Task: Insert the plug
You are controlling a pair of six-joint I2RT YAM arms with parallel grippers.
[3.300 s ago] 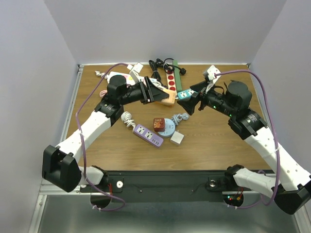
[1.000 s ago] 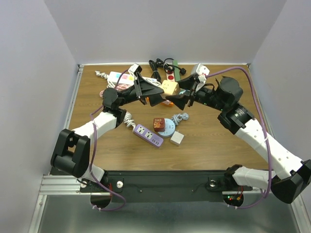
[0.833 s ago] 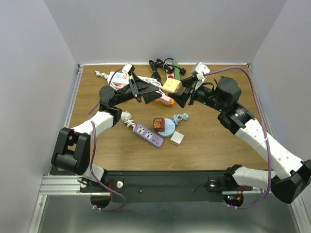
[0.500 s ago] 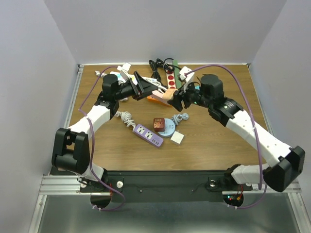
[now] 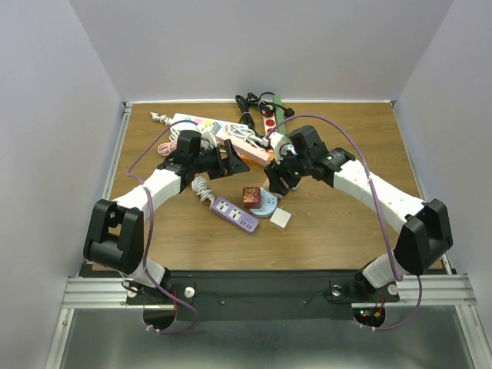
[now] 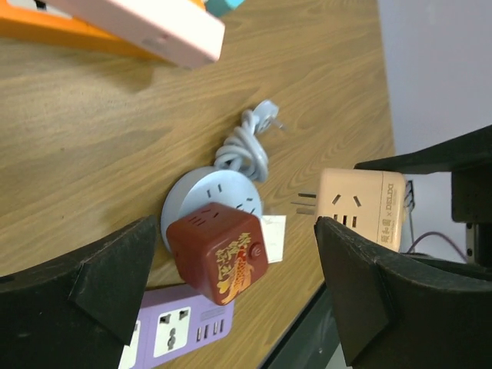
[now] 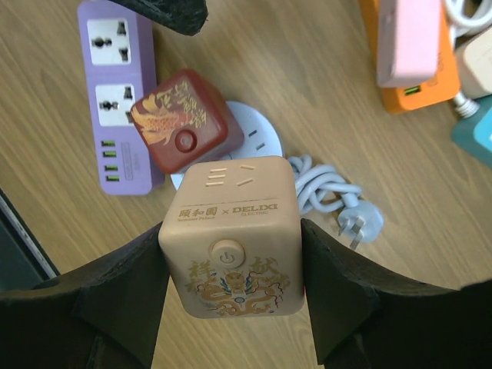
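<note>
The right gripper [image 7: 233, 240] is holding the beige cube adapter [image 7: 234, 192] squarely between its two fingers [image 7: 131, 284], the pads pressing on the cube's opposite sides, so the pick-up part of the job looks done. The left gripper [image 6: 234, 229] is standing with its fingers [image 6: 108, 277] spread wide and gripping nothing. It is hovering off to one side, with the red cube [image 6: 219, 250] framed in the open span between its fingertips. The red cube is sitting plugged into the round white socket [image 6: 188, 196], which is lying just beyond the right gripper's fingertips and below the held cube. The purple power strip [image 7: 115, 108] is lying a little further past those fingertips, off to their left side. In the left wrist view the beige cube's prongs [image 6: 302, 206] are jutting out bare into the air, pointing toward the round socket but clearly apart from it. The insertion itself is therefore not yet made. What is remaining, as a judgement, is lining the prongs up over a free outlet on the round socket or the purple strip and pressing the cube home. The red cube is crowding the round socket, so free room there is looking tight.
</note>
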